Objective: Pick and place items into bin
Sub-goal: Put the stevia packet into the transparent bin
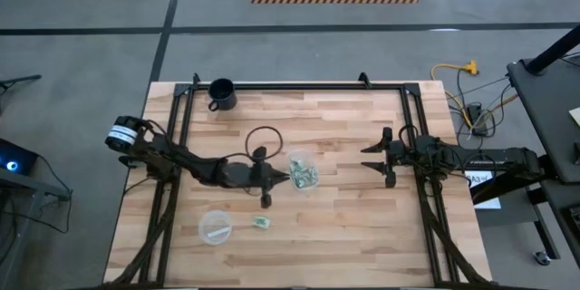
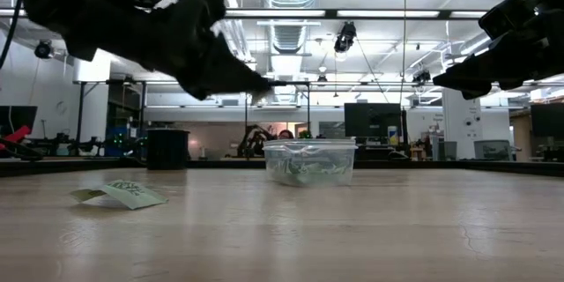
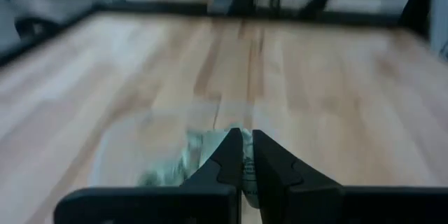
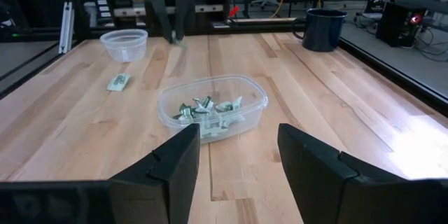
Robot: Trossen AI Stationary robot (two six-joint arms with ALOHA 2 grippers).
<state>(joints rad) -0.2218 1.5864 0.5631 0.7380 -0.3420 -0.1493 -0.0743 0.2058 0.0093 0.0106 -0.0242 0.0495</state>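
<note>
The bin, a clear plastic cup, stands mid-table with several pale-green and white wrapped items inside. One more item lies flat on the wood nearer the front edge. My left gripper hangs raised over the cup's left rim, its fingers almost closed with a pale piece between them. My right gripper waits open and raised, to the right of the cup. My left gripper pinches a small pale wrapped item between its two fingertips. The fingers slant downward from the table's left. The item is lifted clear of the table, above the cup's left edge. Which part of the item it has cannot be seen.
A flatter clear dish with a white strip sits near the front left, beside the loose item. A black mug stands by the far edge. A black cable loop lies behind the left gripper.
</note>
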